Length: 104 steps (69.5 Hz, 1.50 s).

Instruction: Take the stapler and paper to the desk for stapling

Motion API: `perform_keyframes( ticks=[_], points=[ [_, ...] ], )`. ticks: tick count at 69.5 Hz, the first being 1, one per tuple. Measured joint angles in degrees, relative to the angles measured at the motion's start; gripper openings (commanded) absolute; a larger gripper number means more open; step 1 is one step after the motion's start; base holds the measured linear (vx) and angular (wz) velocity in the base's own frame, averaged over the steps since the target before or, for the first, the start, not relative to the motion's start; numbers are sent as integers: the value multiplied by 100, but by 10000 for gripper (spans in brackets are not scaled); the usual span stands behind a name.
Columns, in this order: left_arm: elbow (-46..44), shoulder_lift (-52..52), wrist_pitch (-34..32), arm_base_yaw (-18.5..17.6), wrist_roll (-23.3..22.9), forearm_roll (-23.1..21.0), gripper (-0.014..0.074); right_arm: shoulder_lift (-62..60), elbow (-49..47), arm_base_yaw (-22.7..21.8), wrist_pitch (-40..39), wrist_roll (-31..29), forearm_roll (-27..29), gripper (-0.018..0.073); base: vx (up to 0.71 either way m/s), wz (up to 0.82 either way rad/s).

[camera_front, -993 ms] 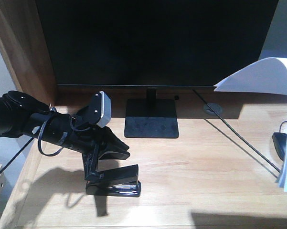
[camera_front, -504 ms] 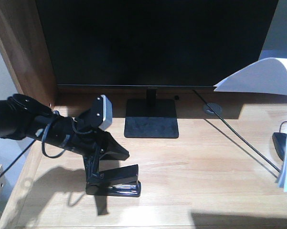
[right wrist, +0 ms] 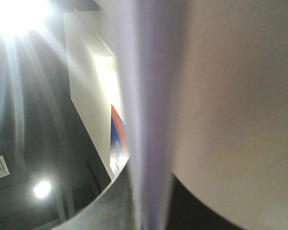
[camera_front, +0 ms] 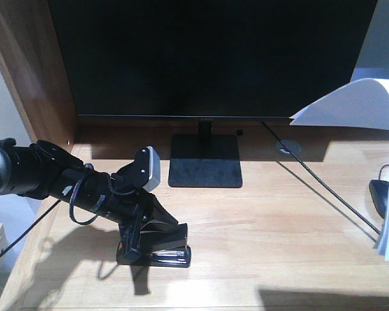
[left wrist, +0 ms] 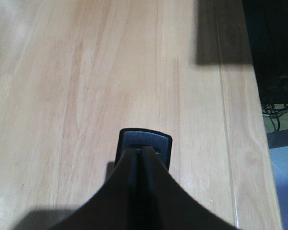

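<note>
Currently resting stapler (camera_front: 158,251) on desk (camera_front: 278,220), front-left, with left gripper (left wrist: 138,154) pinched nearly shut at its rear. Recommend opening straight, lifting clear without nudging it, then bringing raised paper (camera_front: 356,103) down just beside.

Finding: no text, brand, number or sign is legible in any view. The monitor (camera_front: 207,58) has a faint mark at the centre of its lower bezel, too small to read. A white panel (right wrist: 91,96) overhead carries an orange-and-blue patch with print beneath it, blurred beyond reading. The paper (camera_front: 356,103) shows blank faces. The stapler (left wrist: 155,143) shows no readable marking.
</note>
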Motion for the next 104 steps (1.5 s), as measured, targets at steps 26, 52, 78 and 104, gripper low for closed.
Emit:
perform_keyframes(
  ticks=[26,52,78,104],
  points=[
    [0,0,5,0,0,-4,-6,0,0,0,0,0,0,-6,0,0],
    [0,0,5,0,0,-11,-6,0,0,0,0,0,0,-6,0,0],
    [0,0,5,0,0,-12,-6,0,0,0,0,0,0,-6,0,0],
    [0,0,5,0,0,-17,-6,0,0,0,0,0,110,-6,0,0]
  ],
)
